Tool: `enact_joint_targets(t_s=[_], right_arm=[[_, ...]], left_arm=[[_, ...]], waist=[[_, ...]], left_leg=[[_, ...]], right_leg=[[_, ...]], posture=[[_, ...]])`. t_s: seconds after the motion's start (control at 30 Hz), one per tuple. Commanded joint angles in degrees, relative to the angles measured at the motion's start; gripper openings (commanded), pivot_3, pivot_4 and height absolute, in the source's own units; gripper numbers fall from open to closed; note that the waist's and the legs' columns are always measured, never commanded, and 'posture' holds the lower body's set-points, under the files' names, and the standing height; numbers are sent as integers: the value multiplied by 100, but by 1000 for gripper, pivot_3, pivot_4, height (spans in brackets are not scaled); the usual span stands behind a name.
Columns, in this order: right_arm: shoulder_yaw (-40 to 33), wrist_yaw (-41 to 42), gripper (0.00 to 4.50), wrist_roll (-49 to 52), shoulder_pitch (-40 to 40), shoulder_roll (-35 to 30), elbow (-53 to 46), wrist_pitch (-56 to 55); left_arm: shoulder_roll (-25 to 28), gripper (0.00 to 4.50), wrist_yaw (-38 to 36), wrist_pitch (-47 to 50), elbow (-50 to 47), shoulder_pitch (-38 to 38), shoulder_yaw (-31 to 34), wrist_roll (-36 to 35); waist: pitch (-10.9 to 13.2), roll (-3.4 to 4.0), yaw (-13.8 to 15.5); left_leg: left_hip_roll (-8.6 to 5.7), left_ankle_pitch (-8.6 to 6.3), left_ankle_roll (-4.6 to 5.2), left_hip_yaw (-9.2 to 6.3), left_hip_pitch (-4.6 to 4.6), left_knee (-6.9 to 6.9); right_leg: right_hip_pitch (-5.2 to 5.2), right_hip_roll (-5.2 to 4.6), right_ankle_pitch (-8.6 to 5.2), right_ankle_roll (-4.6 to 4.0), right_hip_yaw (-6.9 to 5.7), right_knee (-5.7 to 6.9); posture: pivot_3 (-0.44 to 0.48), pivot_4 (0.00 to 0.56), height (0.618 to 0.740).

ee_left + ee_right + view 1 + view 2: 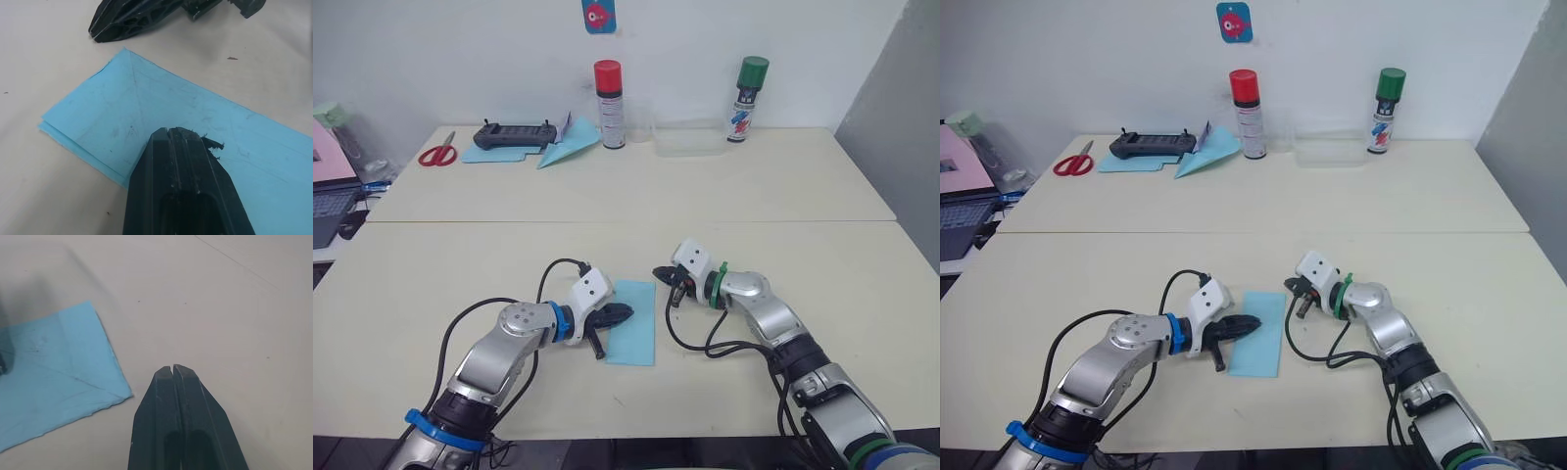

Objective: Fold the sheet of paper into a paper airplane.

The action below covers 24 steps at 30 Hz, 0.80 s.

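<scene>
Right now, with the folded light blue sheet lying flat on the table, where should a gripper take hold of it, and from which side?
Probably the free far corner of the sheet of paper, beside the right gripper. Come in low from the robot's right. The left gripper rests shut on the left edge, pinning it; the doubled layers lie flat, so a finger must slip underneath.

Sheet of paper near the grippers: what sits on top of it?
The left gripper, fingers shut, rests on the sheet of paper. The patch beneath its tip is hidden. The right gripper is beside the paper.

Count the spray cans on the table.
2: the red-capped spray can stands at the far edge beside the paper dart; the green-capped spray can farther right.
</scene>
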Motion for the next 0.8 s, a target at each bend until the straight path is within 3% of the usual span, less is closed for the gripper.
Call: enact_joint_targets(t_s=[0.03,0.23,0.3,0.5,0.63,0.73,0.8], right_arm=[[-426,26,16,166,73,-112,-41,-108],[-512,1127,16,1012,506,-308,-1541,329],[-361,1256,16,998,663,-376,-1804,573],[145,1181,16,615,919,-372,-2091,1033],[574,1116,16,106,981,-476,-1897,978],[625,1107,16,19,962,-488,-1775,904],[617,1086,16,32,936,-483,-1720,855]], left_arm=[[-87,0,20,143,378,91,-294,214],[-274,0,109,262,481,55,-83,67],[-317,0,114,306,486,71,-31,31],[-457,0,182,460,403,95,145,-147],[-418,0,120,984,-79,165,1027,-949],[20,0,-177,1526,-527,384,1793,-1692],[190,0,-227,1830,-625,469,1981,-1982]], waist=[[2,5,5],[4,17,2],[3,20,7],[7,27,3],[8,23,-28],[16,11,-110],[16,12,-133]], left_leg=[[0,0,0,-6,1,0],[-13,1,1,-17,-51,1],[-10,1,2,-36,-75,-2],[-11,1,1,-52,-83,-7],[-10,1,1,-49,-81,-5],[4,0,0,-49,-95,-17],[9,0,0,-53,-102,-35]], right_leg=[[9,0,0,0,-2,-14],[8,1,5,9,3,-39],[-4,9,25,43,-7,-36],[-6,10,15,29,-21,-41],[-9,10,3,8,-18,-40],[-33,24,8,18,-18,-34],[-49,31,15,31,-22,-33]], posture=[[0,150,740],[0,150,740],[0,150,740],[0,150,740],[0,150,740],[0,150,740],[0,150,740]])
